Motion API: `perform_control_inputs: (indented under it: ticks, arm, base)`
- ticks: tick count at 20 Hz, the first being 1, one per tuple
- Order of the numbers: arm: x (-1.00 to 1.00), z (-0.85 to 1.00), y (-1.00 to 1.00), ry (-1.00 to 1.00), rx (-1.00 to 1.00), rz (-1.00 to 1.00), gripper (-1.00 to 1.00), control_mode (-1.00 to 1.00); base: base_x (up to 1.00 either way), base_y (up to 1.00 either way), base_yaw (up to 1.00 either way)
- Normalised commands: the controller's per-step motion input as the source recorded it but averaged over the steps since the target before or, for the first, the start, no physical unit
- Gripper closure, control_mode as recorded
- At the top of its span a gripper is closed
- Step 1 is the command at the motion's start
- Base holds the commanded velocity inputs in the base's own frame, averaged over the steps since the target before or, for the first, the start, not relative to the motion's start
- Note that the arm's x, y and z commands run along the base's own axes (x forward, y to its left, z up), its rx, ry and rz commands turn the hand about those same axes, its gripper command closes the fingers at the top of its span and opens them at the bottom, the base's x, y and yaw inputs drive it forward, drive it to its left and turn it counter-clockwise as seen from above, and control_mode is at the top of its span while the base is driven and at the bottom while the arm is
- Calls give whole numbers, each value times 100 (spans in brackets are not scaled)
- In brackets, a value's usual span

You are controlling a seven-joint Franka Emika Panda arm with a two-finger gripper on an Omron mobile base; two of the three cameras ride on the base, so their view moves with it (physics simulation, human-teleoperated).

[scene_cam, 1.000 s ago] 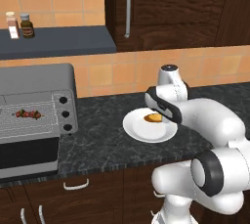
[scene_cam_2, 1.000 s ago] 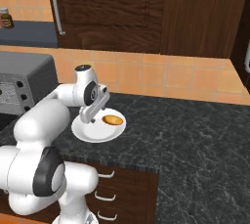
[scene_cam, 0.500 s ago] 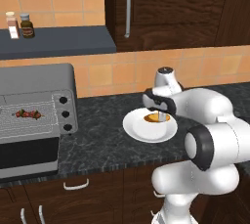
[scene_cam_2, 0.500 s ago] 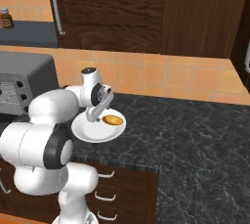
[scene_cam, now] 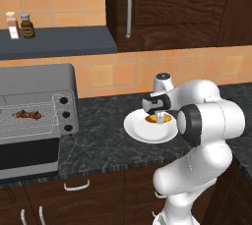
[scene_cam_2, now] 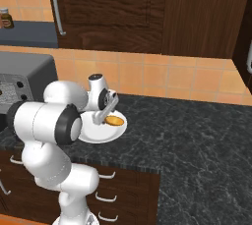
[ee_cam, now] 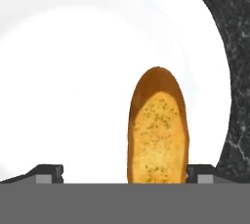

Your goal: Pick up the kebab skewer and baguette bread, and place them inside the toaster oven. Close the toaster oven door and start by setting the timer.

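Claw (ee_cam: 122,173) hangs wide open and empty over the baguette (ee_cam: 157,127), which sits off-centre toward one finger (ee_cam: 201,173), so closing could nudge it across the plate (ee_cam: 73,71).

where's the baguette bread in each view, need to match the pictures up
Left base view: baguette bread on the white plate, center-right, partly behind the arm's hand.
Right base view: left of center, on the plate's right side.
Hand view: lower center-right, upright between the open fingers.
Shared landmark: the white plate on the dark counter.

One baguette bread (ee_cam: 157,129), one plate (scene_cam: 142,131), two bottles (scene_cam: 19,25).
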Motion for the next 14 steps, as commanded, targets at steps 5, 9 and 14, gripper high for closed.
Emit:
perform_control_inputs:
  ticks: [5, 9, 14]
  arm:
    - [31, -35, -10, 0, 0, -2, -100, -100]
    - [31, -34, -1, 0, 0, -3, -100, -100]
    - [23, -28, -2, 0, 0, -1, -100, -100]
  base:
    - [0, 0, 0]
    - [0, 0, 0]
    - [0, 0, 0]
